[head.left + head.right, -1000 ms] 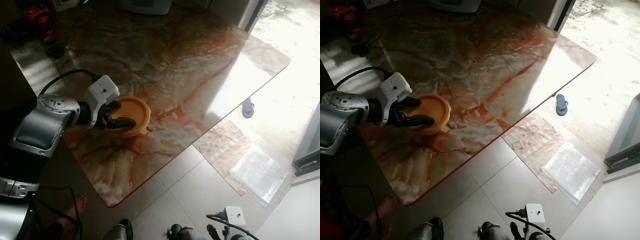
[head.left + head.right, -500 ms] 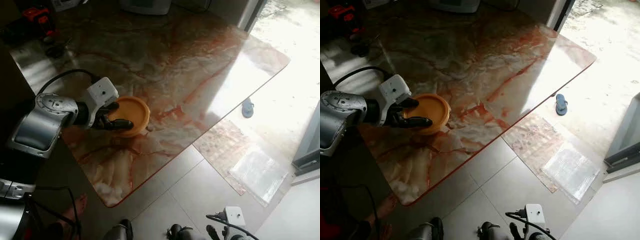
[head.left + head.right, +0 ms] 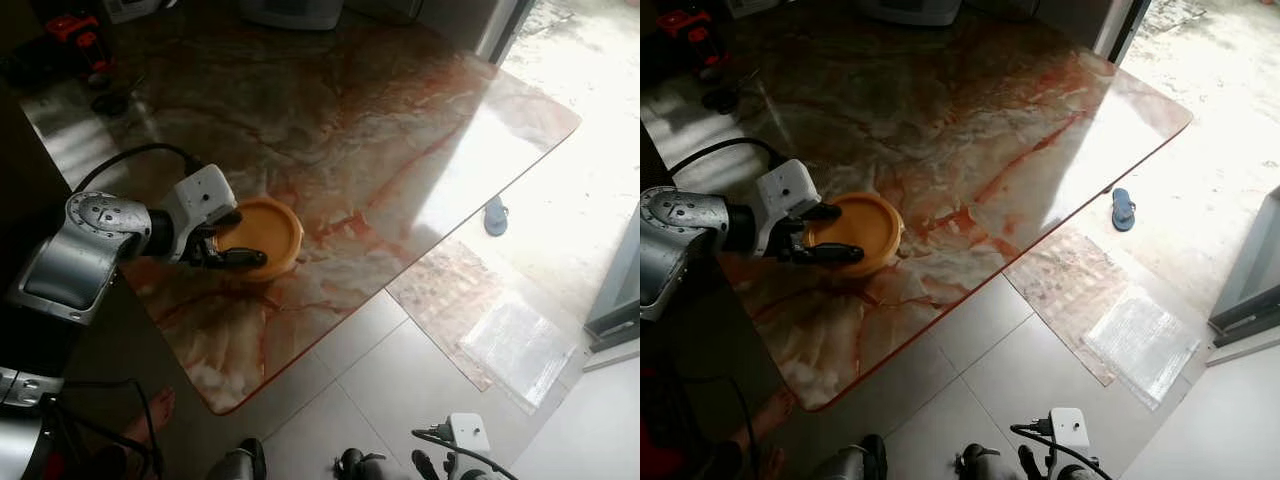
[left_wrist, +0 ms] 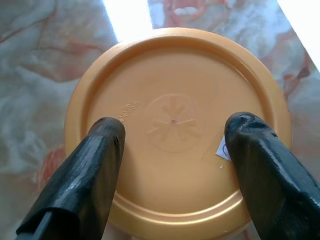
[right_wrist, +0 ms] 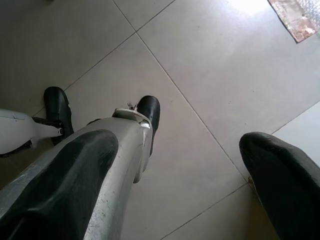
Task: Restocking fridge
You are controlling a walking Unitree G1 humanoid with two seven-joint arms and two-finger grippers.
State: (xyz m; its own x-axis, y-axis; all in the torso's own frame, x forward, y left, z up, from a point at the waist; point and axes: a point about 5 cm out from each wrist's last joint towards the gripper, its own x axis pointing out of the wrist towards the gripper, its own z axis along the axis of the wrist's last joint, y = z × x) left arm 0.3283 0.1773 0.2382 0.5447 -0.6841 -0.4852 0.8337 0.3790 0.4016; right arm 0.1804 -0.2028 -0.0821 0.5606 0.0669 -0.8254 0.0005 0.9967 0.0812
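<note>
1. The orange container (image 3: 262,234) sits on the marbled counter (image 3: 380,130), near its front-left edge, lid up.
2. The left gripper (image 4: 172,137) reaches over it, fingers (image 4: 95,165) spread wide, tips over the lid and not clamped on the rim.
3. The right gripper (image 5: 180,165) hangs low over the tiled floor (image 5: 210,75), fingers apart, holding nothing.
4. A blue sandal (image 3: 1123,208) lies on the floor beyond the counter.
</note>
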